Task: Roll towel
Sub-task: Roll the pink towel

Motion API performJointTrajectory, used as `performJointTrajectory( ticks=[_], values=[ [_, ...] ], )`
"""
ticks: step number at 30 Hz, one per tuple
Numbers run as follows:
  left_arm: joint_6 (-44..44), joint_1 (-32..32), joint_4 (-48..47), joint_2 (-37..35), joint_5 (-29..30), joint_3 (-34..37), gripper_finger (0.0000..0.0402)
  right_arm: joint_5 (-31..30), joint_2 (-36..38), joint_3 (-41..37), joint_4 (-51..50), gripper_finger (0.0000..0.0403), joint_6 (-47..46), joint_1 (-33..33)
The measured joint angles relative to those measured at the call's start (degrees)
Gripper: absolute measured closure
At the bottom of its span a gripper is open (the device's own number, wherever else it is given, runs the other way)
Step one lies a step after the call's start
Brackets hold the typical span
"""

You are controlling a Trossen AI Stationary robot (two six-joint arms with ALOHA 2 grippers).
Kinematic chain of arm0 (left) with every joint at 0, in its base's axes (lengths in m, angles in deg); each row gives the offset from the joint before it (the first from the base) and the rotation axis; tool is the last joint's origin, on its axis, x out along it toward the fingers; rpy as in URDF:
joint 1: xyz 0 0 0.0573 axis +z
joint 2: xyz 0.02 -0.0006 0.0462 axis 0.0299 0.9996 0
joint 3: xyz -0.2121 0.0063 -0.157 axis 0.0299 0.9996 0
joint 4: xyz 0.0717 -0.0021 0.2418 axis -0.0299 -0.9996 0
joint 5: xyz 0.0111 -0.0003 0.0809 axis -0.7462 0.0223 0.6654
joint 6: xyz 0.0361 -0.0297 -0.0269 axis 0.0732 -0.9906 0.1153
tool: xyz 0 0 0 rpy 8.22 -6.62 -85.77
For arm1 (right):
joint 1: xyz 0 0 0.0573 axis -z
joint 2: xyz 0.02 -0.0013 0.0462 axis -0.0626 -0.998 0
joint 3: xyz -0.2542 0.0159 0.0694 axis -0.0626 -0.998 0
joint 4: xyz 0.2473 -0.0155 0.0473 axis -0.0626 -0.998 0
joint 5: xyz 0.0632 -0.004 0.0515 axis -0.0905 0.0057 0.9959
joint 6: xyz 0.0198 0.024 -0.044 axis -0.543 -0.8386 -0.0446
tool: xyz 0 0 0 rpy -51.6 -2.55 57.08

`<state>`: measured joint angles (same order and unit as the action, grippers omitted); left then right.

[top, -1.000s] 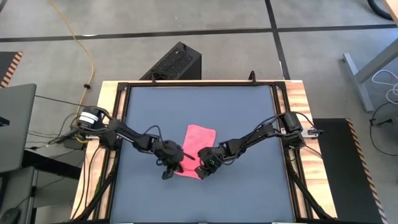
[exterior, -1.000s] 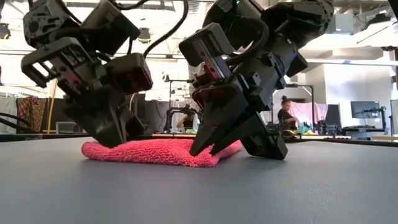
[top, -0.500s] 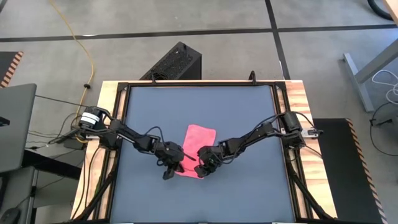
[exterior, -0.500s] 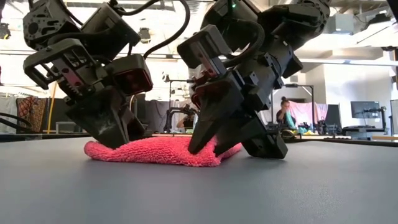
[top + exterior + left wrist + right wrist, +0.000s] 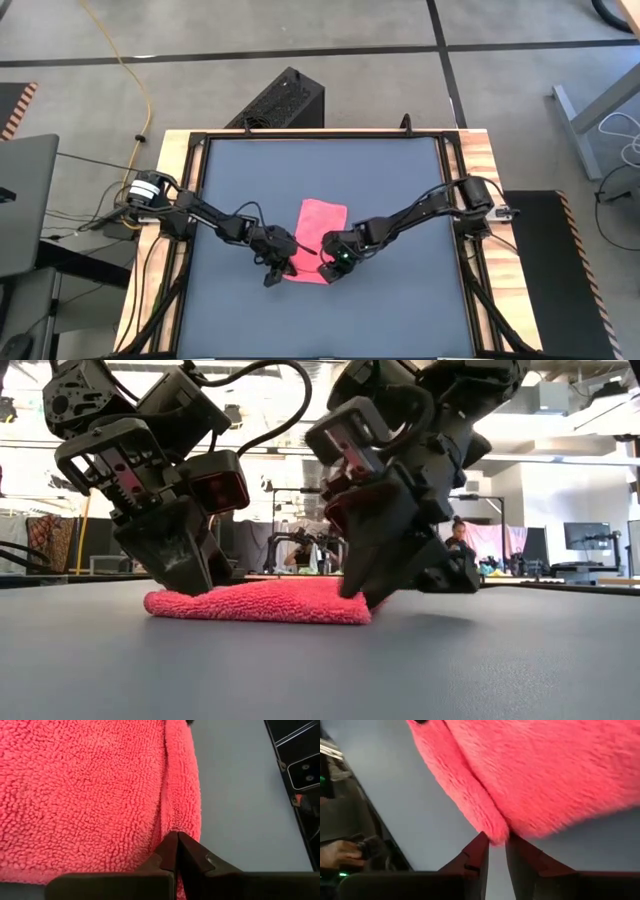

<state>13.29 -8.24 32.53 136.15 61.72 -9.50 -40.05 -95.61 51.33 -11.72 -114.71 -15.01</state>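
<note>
The pink towel lies on the dark grey tabletop, lengthwise from near to far, with a folded-over roll along its near end. Both grippers stand at that near end, slanting down. My left gripper is shut at the end toward the table's left. My right gripper is open by a narrow gap at the end toward the table's right; the tip of the roll lies just ahead of that gap. My left gripper pinches the towel between its fingertips at the crease beside the rolled near edge, slanting down from the table's near left. How many layers it has I cannot tell. The towel lies flat on the table below it. My right gripper: I cannot tell whether its open fingers touch the roll's tip.
Bare tabletop lies all around the towel, bounded by a black frame and wooden side rails. A black box stands on the floor beyond the far edge. In the low view a person shows far back in the room.
My right gripper has opened, let go of the towel's near edge and risen a little. The towel's right end, on the table before, still lies there. My left gripper has rolled slightly in place, still shut.
</note>
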Motion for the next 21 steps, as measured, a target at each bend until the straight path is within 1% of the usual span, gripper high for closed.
performJointTrajectory(
  ticks=[3,8,10,12,14,18,20,21],
  values=[
    [-0.35,0.04,-0.13,0.00,-0.33,0.00,0.0401,0.39,0.86,-0.04,-0.52,0.0310,1.01,-0.04],
    [-1.66,0.10,-0.17,0.00,-0.48,0.00,0.0401,0.27,3.84,-0.04,-4.85,0.0310,3.92,-1.42],
    [-2.33,0.12,-0.08,0.00,-0.68,0.00,0.0401,-1.94,5.35,-0.06,-4.63,0.0310,7.14,-2.19],
    [-3.01,0.38,0.03,0.00,-0.98,0.02,0.0401,-6.45,7.09,-0.04,-4.18,0.0310,12.19,-3.55],
    [-3.26,0.53,0.19,0.00,-1.40,0.02,0.0401,-12.42,8.16,0.16,-1.53,0.0310,18.84,-5.37],
    [-3.83,1.20,-0.05,0.06,-2.23,-0.37,0.0401,-23.81,7.49,0.09,1.61,0.0310,36.37,-10.66],
    [-4.13,1.57,-0.14,0.07,-2.96,-0.52,0.0401,-30.09,6.57,0.08,2.58,0.0310,41.60,-13.24],
    [-4.13,1.69,-0.15,0.07,-3.15,-0.52,0.0401,-32.69,6.10,0.07,2.99,0.0310,42.69,-14.23]
  ],
)
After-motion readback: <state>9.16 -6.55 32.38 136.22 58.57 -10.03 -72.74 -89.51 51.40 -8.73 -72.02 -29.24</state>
